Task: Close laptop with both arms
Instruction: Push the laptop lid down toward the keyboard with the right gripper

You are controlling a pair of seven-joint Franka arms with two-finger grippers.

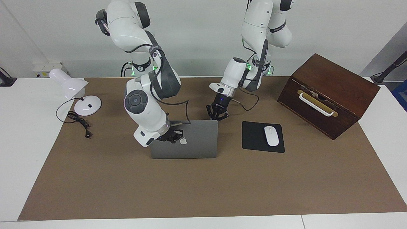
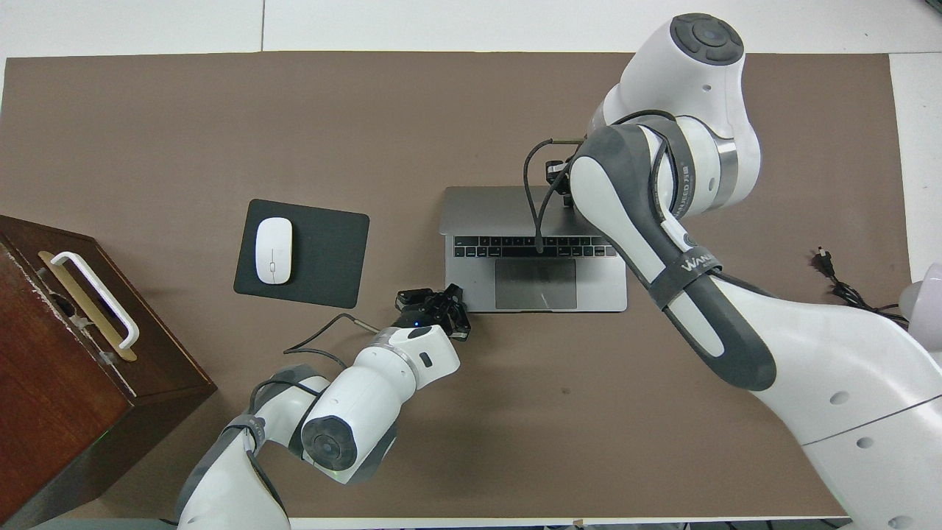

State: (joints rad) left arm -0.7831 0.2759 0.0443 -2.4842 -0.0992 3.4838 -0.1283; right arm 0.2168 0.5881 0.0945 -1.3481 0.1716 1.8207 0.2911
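The silver-grey laptop point(image 1: 197, 144) point(image 2: 482, 210) stands in the middle of the table, part open. Its lid leans over the keyboard point(image 2: 533, 250) toward the robots, apple logo point(image 1: 183, 141) facing up and outward. The trackpad point(image 2: 535, 283) still shows. My right gripper point(image 1: 171, 136) point(image 2: 556, 174) is shut and pressed against the lid's outer face beside the logo, largely hidden under its own arm in the overhead view. My left gripper point(image 1: 217, 116) point(image 2: 447, 302) is shut and rests at the base's corner nearest the robots, toward the left arm's end.
A black mouse pad point(image 1: 254, 140) with a white mouse point(image 1: 271, 135) lies beside the laptop toward the left arm's end. A dark wooden box point(image 1: 327, 92) with a white handle stands past it. A white lamp point(image 1: 74, 90) and its cable point(image 1: 78, 122) sit at the right arm's end.
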